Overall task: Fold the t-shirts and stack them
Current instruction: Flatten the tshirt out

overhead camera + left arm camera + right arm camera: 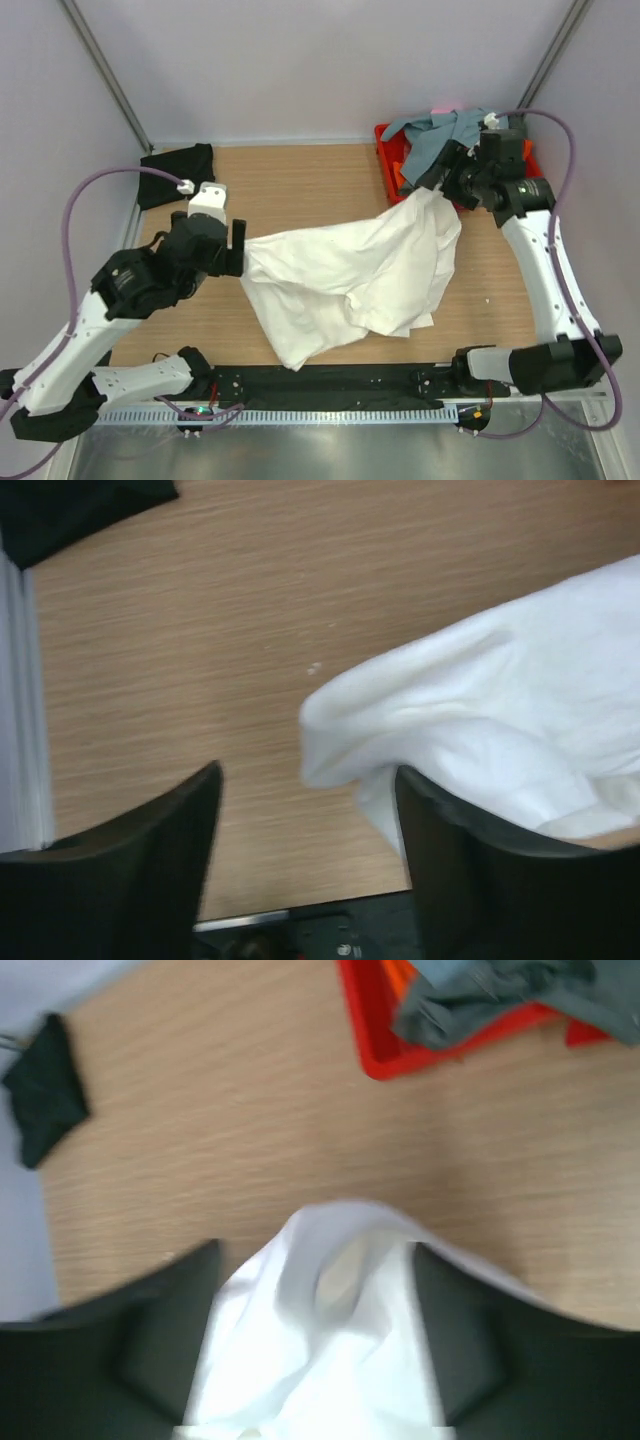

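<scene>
The white t-shirt lies crumpled across the middle of the table. My left gripper is open at its left corner; in the left wrist view the cloth lies against and over the right finger, and reaches into the right part of the gap. My right gripper is at the shirt's raised far-right corner. Its jaws stand wide apart with white cloth bunched between them. A folded black t-shirt lies at the back left. Grey-blue t-shirts are heaped in the tray.
The red plastic tray stands at the back right, just behind my right gripper, and shows in the right wrist view. The black shirt also shows in the left wrist view. Booth walls close the back and sides.
</scene>
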Robot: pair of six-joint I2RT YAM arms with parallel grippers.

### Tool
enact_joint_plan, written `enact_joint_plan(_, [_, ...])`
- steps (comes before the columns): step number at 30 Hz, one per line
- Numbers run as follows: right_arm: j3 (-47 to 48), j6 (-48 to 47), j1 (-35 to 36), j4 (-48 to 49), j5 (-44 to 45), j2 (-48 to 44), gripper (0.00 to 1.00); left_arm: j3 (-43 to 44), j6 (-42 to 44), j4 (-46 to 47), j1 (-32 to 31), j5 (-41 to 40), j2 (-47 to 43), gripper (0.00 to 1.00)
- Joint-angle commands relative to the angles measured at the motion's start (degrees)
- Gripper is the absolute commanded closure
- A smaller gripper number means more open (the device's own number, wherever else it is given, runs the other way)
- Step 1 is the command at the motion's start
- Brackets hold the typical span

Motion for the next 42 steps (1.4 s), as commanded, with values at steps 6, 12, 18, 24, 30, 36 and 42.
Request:
enact_joint_plan(6, [-9.7,-3.8,-1.9,0.4,7.1,3.4,0.00,-8.3,-4.1,-4.5,13.8,5.8,4.5,0.00])
enact_joint_plan(12, [-17.9,-3.4,-0.2,1.6,4.7,-2.8,0.00,-13.1,-9.1,3.2,13.1,20.2,6.5,0.14])
enact_joint_plan(18, [-36.2,8.4,15.4,4.7,6.2,-13.5,0.00,-21.7,-16.5,13.1,4.1,21.3,8.2,0.25])
enact_joint_plan(24, [-49.7,20.5,29.1,5.2,12.5,-23.7,0.00,-22.3,-18.1,19.8,-2.0,19.0,16.8,0.32])
enact_joint_plan(30, [-48.8,21.0,31.5,0.7,15.6,-27.0,0.00,-15.9,-14.4,22.3,-3.7,13.1,31.2,0.30])
enact_joint_plan(36, [-46.8,19.4,31.5,-1.6,18.4,-27.3,0.00,-7.7,-13.3,18.8,-5.0,7.0,45.9,0.26])
enact_joint_plan(42, [-47.8,18.8,31.5,-0.5,17.5,-26.9,0.00,-2.1,-13.3,16.2,-5.7,4.4,55.2,0.25])
